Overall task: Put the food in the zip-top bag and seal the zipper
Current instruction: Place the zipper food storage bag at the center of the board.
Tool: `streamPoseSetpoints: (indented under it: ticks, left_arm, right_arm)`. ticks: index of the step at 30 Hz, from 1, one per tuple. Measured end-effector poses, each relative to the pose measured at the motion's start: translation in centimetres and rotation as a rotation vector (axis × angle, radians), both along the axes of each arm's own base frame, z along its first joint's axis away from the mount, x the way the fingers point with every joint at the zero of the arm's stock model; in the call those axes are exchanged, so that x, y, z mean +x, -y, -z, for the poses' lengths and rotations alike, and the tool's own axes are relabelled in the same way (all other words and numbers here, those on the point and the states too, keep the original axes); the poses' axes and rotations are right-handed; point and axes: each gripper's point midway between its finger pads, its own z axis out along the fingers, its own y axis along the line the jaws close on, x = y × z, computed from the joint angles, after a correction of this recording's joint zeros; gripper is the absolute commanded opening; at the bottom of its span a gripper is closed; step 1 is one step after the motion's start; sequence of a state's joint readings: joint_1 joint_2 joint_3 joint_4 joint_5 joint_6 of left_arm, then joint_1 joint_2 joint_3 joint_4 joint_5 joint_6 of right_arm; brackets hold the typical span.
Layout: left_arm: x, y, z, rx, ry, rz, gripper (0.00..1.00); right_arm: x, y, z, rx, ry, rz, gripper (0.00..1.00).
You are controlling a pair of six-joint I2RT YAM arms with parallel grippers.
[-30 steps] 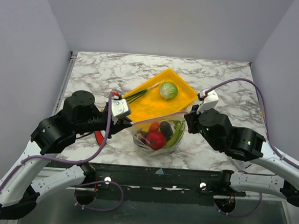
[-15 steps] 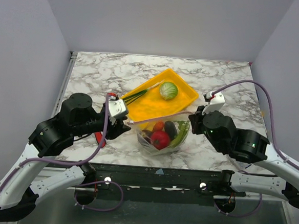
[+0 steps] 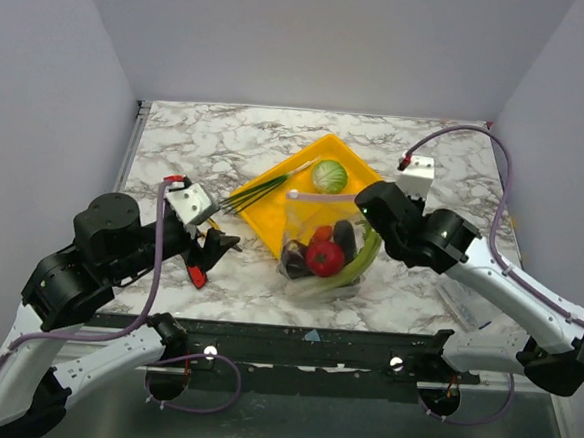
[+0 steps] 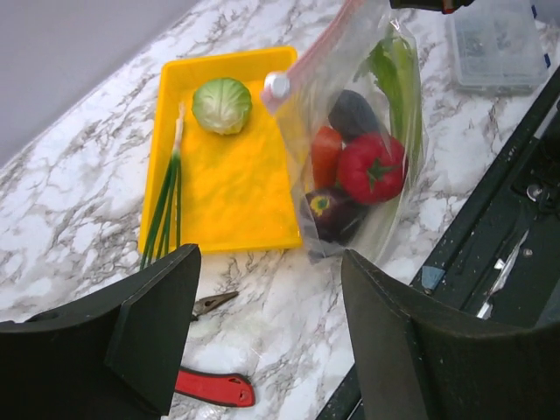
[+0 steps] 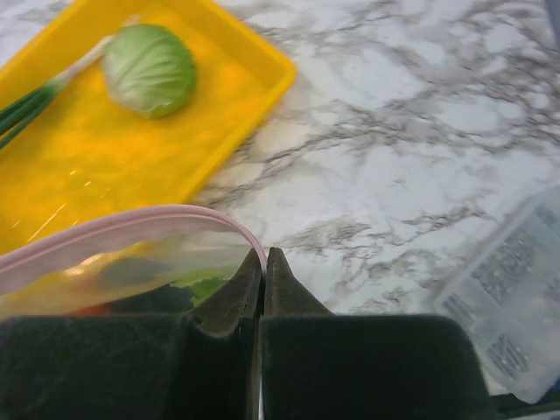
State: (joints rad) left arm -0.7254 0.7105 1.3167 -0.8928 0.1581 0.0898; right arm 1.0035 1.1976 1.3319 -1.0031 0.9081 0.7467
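Note:
The zip-top bag (image 3: 320, 271) hangs upright by the yellow tray, holding a red tomato (image 3: 324, 258), dark eggplants and a green leek. My right gripper (image 3: 366, 206) is shut on the right end of the pink zipper (image 5: 131, 223), its fingertips pinched together (image 5: 264, 255). The zipper's white slider (image 4: 276, 85) sits at the bag's other corner. Left of the bag, my left gripper (image 3: 217, 246) stands open and empty over the marble (image 4: 267, 271). A green cabbage (image 3: 328, 175) and thin green onions (image 3: 259, 187) lie in the tray.
The yellow tray (image 3: 272, 218) sits mid-table, behind the bag. A red-handled tool (image 4: 210, 387) and small pliers (image 4: 210, 304) lie on the marble under my left gripper. A small clear packet (image 5: 516, 280) lies at the right, near the front edge.
My left gripper let go of the bag's mouth, opened and drew back to the left. My right gripper pulled its corner down, back and to the right, so the bag now hangs upright with the mouth pulled narrower.

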Motion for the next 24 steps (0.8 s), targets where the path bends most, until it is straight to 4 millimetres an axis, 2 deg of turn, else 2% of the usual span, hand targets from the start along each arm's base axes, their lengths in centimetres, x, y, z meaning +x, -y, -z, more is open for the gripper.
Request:
streamPoseSetpoints:
  ticks: [5, 8, 12, 16, 24]
  left_arm:
    - [-1.0, -1.3, -1.5, -0.054, 0.043, -0.024, 0.67]
    - [-1.5, -1.6, -1.8, -0.076, 0.046, -0.027, 0.68]
    - [-1.8, -1.8, -2.0, -0.090, 0.050, -0.029, 0.71]
    - [-2.0, -2.0, -2.2, -0.099, 0.052, -0.029, 0.72]
    - [-2.6, -2.2, -2.6, -0.118, 0.057, -0.022, 0.73]
  right_arm:
    - [2.9, 7.3, 1.2, -0.036, -0.055, 0.249, 0.00]
    - [3.3, 11.9, 1.3, -0.033, -0.072, 0.369, 0.00]
    - [3.3, 16.6, 1.6, -0.042, -0.080, 0.495, 0.00]
    - [4.1, 19.6, 3.6, -0.035, -0.126, 0.571, 0.00]
    - [7.5, 22.5, 8.7, -0.032, -0.230, 0.655, 0.00]
